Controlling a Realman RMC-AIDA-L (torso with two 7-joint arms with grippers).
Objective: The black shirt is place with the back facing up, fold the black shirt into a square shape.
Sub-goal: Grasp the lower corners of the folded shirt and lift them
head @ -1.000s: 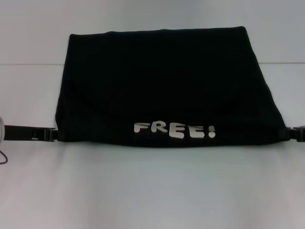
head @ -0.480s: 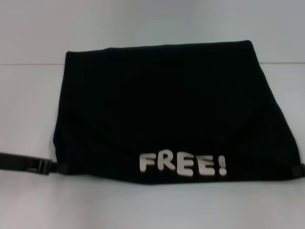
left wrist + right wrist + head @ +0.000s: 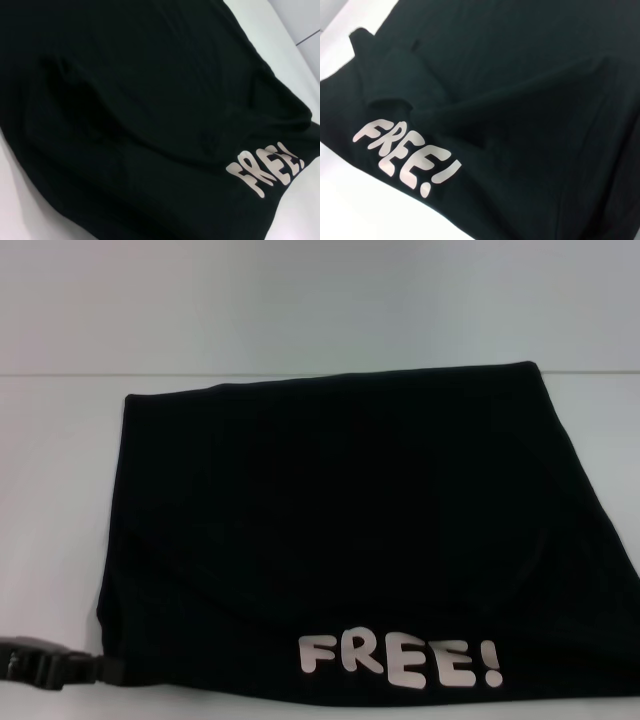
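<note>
- The black shirt (image 3: 340,530) lies spread over the white table (image 3: 60,490) and fills most of the head view, from the upper third of the picture down almost to its near edge
- Its far edge is straight and runs a little tilted, higher on the right side than on the left
- The white "FREE!" print (image 3: 400,662) shows near the near edge of the shirt, a little to the right of the middle, and reads upright from the robot's side
- The left gripper (image 3: 112,670) is low at the near left corner of the shirt; its dark arm part lies almost level and reaches in from the left edge of the picture
- The tip of this gripper meets the hem of the shirt at that corner; the jaws are shut
- The right gripper does not show in any view; the shirt runs out of the head view on the right side
- In the left wrist view the shirt (image 3: 140,100) covers nearly all the picture, with soft folds across it and the print (image 3: 265,170) near one edge
- In the right wrist view the shirt (image 3: 520,115) shows deeper creases and a folded flap beside the print (image 3: 405,152); a strip of white table (image 3: 350,200) shows along the hem
</note>
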